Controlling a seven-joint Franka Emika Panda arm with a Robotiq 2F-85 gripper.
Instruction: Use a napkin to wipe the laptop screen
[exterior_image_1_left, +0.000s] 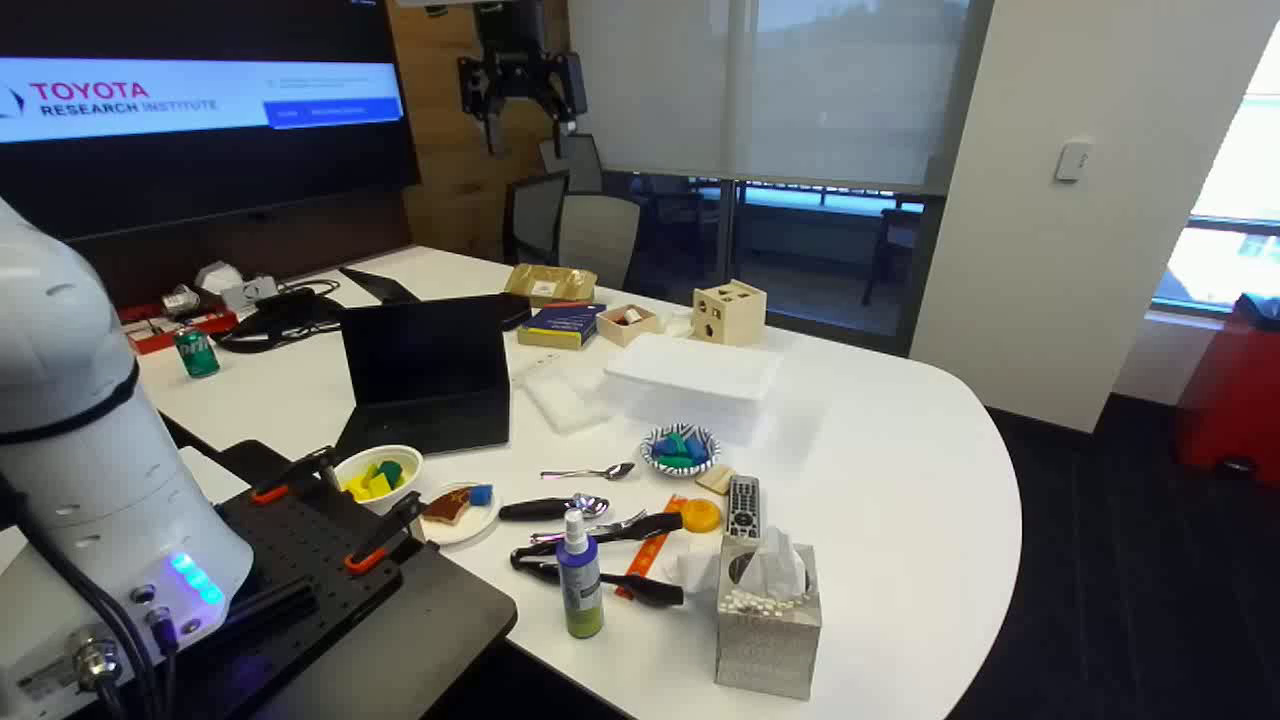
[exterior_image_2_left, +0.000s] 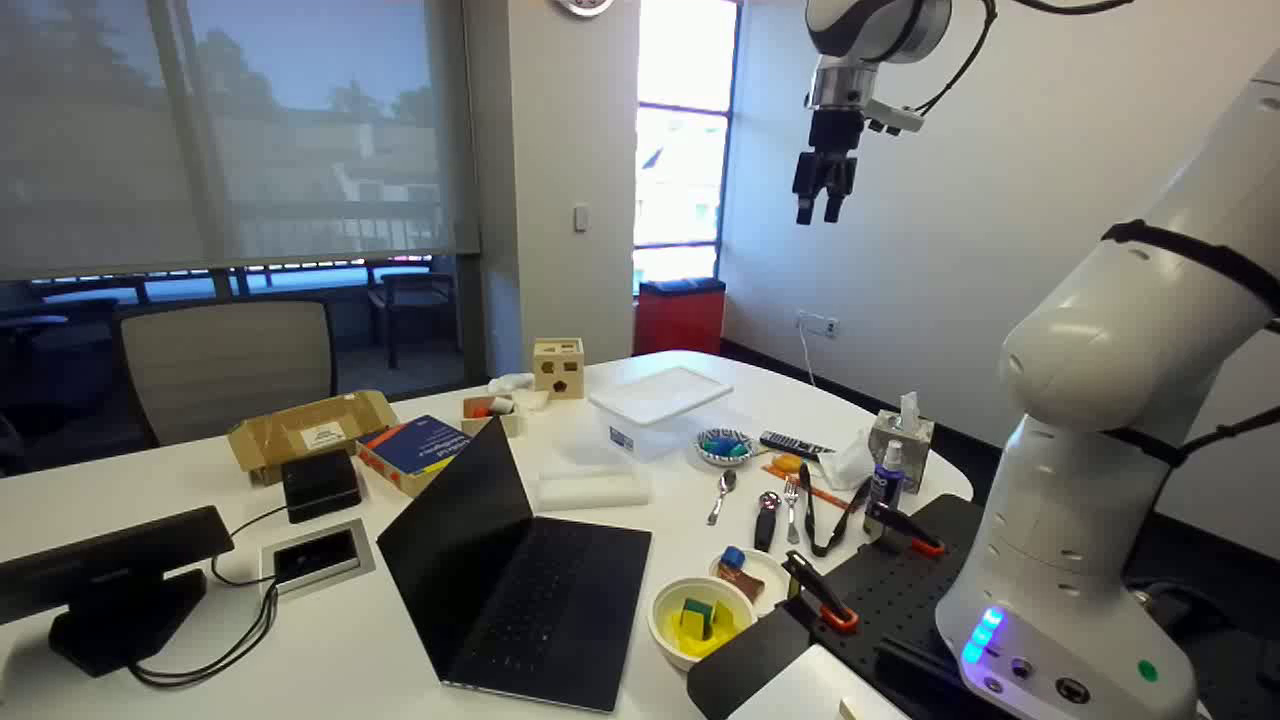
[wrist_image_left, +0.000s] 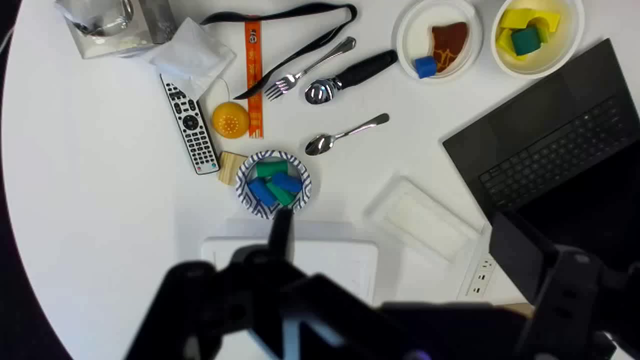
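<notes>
1. Nearest in an exterior view, the tissue box (exterior_image_1_left: 768, 650) is set close to the edge of the desk (exterior_image_1_left: 890, 540), with a white tissue (exterior_image_1_left: 775, 565) raised through its top.
2. The napkin (exterior_image_1_left: 697, 570) is laid crumpled on the desk just beside the tissue box; in the wrist view, one end of the remote control (wrist_image_left: 190, 122) is overlapped by it.
3. Near the napkin, a spray bottle (exterior_image_1_left: 580, 590) is stood upright in front of black tongs (exterior_image_1_left: 650, 590), which are laid across an orange strip (exterior_image_1_left: 652, 552).
4. Farther in, a plate (wrist_image_left: 416, 35) bearing a brown piece (wrist_image_left: 449, 45) and a blue piece (wrist_image_left: 425, 66) is placed just beside a white bowl (wrist_image_left: 563, 52) of yellow and green pieces (wrist_image_left: 525, 41).
5. A spoon (exterior_image_1_left: 618, 470) is laid near a patterned bowl (wrist_image_left: 242, 187), in which blue and green pieces (wrist_image_left: 286, 182) are gathered.
6. The laptop screen (exterior_image_1_left: 425, 350) is raised from its keyboard base (exterior_image_1_left: 430, 430), dark and tilted back, well apart from the napkin.
7. A clear container (exterior_image_1_left: 630, 402) is topped by a white lid (exterior_image_1_left: 700, 368).
8. High above the desk, the gripper (exterior_image_1_left: 528, 142) is held pointing down; its fingers (wrist_image_left: 282, 232) are spread apart, and nothing is gripped.
9. A book (exterior_image_1_left: 563, 322) and a wooden cube (exterior_image_1_left: 730, 312) with cut-out shapes are placed toward the far edge.
10. Beyond the desk, a wall display (exterior_image_1_left: 200, 180) is seen, on which "TOYOTA RESEARCH INSTITUTE" is lettered.
</notes>
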